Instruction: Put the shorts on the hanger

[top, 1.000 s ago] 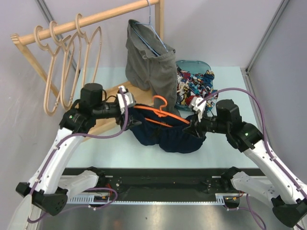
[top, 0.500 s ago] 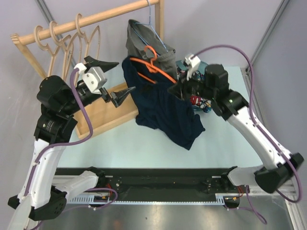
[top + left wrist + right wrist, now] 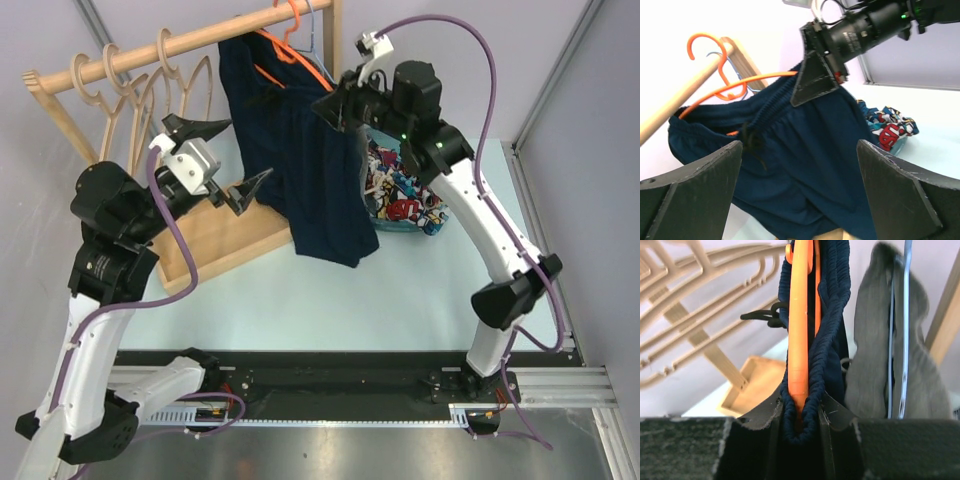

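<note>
The navy shorts (image 3: 305,160) hang by their waistband from the orange hanger (image 3: 312,68), whose hook does not yet rest on the wooden rail (image 3: 180,43). My right gripper (image 3: 335,108) is shut on the hanger's right end together with the waistband; the right wrist view shows the orange arm (image 3: 801,315) and the navy waistband (image 3: 832,315) pinched between the jaws (image 3: 800,412). My left gripper (image 3: 250,150) is open and empty, just left of the shorts. In the left wrist view it (image 3: 799,145) faces the shorts (image 3: 830,130), the hanger (image 3: 755,80) and the right gripper (image 3: 815,82).
Several pale wooden hangers (image 3: 130,120) hang on the rail's left part. Grey shorts (image 3: 875,365) on a blue wire hanger (image 3: 903,315) hang just behind the navy ones. A blue bin of patterned clothes (image 3: 405,195) stands at the right. The rack's wooden base (image 3: 215,240) lies below.
My right arm lifted the hanger with the shorts from the table up to the rail. My left gripper stayed open and moved up.
</note>
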